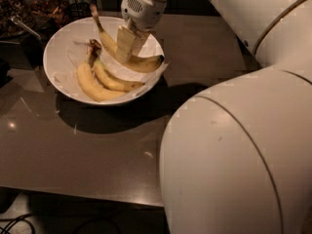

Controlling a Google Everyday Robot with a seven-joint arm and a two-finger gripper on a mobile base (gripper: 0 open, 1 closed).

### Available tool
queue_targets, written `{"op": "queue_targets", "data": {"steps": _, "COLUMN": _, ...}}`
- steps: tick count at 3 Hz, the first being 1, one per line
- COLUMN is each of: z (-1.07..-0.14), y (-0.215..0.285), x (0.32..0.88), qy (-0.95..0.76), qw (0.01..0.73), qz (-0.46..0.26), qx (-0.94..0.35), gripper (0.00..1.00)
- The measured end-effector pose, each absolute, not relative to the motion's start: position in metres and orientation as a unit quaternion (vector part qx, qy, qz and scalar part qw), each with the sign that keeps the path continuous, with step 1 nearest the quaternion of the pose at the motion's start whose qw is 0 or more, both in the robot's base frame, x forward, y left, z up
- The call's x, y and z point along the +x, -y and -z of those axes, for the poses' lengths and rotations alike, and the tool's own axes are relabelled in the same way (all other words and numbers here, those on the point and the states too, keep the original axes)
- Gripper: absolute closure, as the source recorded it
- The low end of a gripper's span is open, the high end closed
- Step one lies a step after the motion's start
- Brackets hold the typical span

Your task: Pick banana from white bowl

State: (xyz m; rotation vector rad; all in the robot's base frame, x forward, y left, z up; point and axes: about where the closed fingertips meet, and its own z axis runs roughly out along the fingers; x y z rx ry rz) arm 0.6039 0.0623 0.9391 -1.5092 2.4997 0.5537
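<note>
The white bowl [62, 39] stands at the back left of the table, lined with white paper. My gripper [127, 47] reaches down over the bowl's right half and is shut on the slim yellow banana [142, 63]. The banana is tilted, with its long brownish stem pointing up and left above the far rim and its dark tip near the right rim. Two other bananas [95, 84] lie side by side in the bowl to the left of and below the gripper.
My bulky white arm [234, 155] fills the right side and foreground. The brown table [97, 150] has its front edge near the bottom. Dark clutter with a metal utensil [22, 26] sits behind the bowl at the far left.
</note>
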Motion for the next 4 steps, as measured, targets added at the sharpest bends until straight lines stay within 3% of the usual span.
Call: {"op": "queue_targets", "data": {"steps": 4, "z": -0.952, "y": -0.024, "x": 0.504, "qy": -0.858, "qw": 0.074, "qz": -0.234, "qx": -0.451, "gripper": 1.00}}
